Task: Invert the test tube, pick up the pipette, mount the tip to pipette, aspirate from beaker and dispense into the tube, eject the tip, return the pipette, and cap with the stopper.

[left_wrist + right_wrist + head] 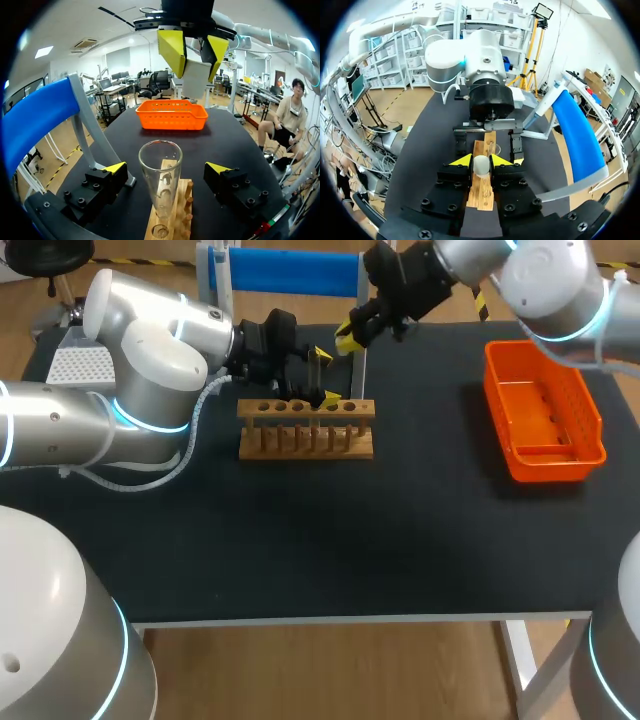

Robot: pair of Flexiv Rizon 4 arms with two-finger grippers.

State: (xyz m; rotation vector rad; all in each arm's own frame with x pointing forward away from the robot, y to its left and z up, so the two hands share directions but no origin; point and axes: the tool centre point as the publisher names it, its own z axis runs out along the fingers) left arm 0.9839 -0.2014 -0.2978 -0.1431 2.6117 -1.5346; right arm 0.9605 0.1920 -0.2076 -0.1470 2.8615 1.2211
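Observation:
A clear test tube point(160, 175) stands upright, mouth up, in the wooden rack point(171, 216) point(305, 430). My left gripper point(167, 170) point(325, 377) is open, with a finger on each side of the tube and not touching it. Above the tube, my right gripper point(192, 47) point(347, 337) is shut on a white stopper point(196, 77). In the right wrist view the stopper point(481, 165) sits between the yellow tips of the right gripper point(481, 161), over the rack point(482, 187) and near the tube point(494, 148). No pipette shows.
An orange basket point(545, 410) point(172, 114) lies at the table's right. A blue-topped stand point(290, 270) point(35, 120) point(577, 135) rises behind the rack. My left arm point(150, 370) point(480, 60) lies along the table's left, close to the rack.

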